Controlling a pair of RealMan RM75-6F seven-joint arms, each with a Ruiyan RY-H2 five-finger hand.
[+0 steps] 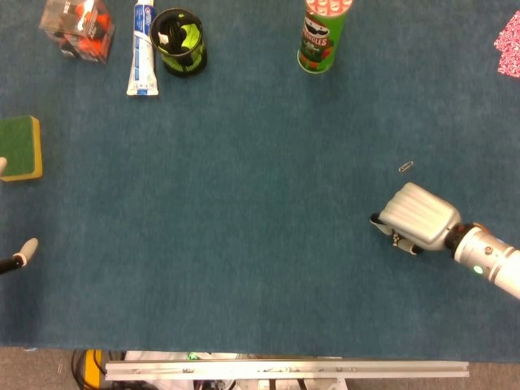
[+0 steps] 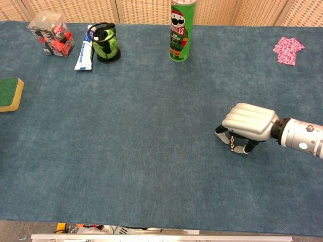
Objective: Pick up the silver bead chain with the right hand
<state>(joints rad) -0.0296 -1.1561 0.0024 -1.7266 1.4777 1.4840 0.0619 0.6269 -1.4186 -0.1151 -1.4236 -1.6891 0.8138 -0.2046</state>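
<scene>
Blue carpet-like cloth is seen covering the tabletop [image 2: 151, 166]. Along the far edge a green Pringles can [image 2: 178, 33] is stood upright, with a black-and-green cup [image 2: 105, 43], a toothpaste tube [image 2: 84, 49] laid just beside it, and a clear plastic box [image 2: 49, 33] of red parts at the far-left corner. A green sponge [image 2: 10, 93] is set at the left edge, and a pink patterned cloth [image 2: 288, 50] is laid at the far right. A small paper clip [image 1: 405, 166] is spotted on the cloth just beyond the right robot hand [image 2: 246, 128], apart from it; nothing else is placed close around.

That right robot hand is held palm-down low over the cloth, fingers curled under. The silver bead chain [image 2: 232, 143] is seen between the fingers in the chest view, a short length still lying on the cloth, long axis near vertical in the picture. From the head view only a glint of it is made out under the knuckles.

Of the left robot hand [image 1: 16, 258], only pale fingertips are shown at the left edge of the head view; whether it is spread or curled cannot be told.
</scene>
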